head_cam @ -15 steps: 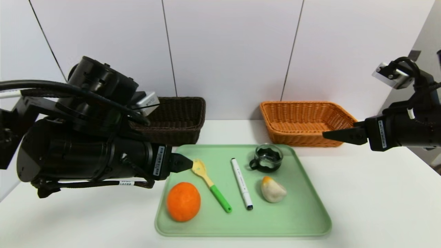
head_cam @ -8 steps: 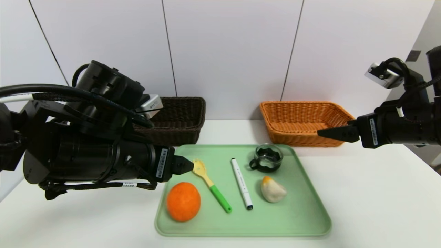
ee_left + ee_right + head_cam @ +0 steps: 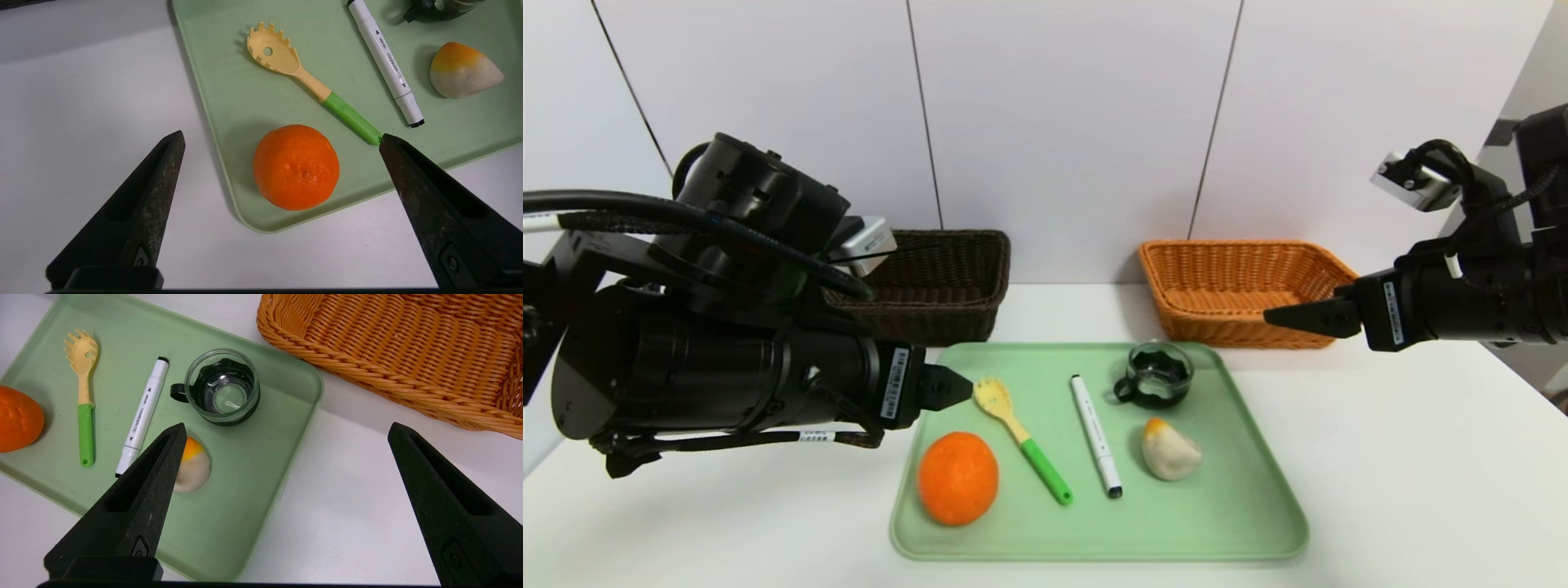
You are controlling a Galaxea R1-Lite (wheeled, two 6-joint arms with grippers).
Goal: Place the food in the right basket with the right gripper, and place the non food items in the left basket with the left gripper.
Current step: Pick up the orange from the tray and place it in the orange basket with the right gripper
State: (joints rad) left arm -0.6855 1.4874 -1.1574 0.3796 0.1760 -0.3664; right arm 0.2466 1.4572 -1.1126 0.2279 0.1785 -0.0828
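At the head view's centre a smooth pale-green tray (image 3: 1250, 506) on the white worktop (image 3: 1421, 490) carries a dimpled round orange (image 3: 958, 478), a toothed yellow pasta spoon (image 3: 1019, 436) with green handle, a slim white marker (image 3: 1095, 435), a glass cup (image 3: 1157, 374) and a tapered orange-tipped white food piece (image 3: 1169, 451). Behind stand a dark woven basket (image 3: 947, 282) left and an orange wicker basket (image 3: 1241, 286) right. The left gripper (image 3: 282, 139) hovers at the tray's left edge, the right gripper (image 3: 286, 430) right of the tray, both angled downward, pointed fingers spread wide, gripping nothing.

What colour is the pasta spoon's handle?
Green, on the pasta spoon; clearest in the left wrist view.
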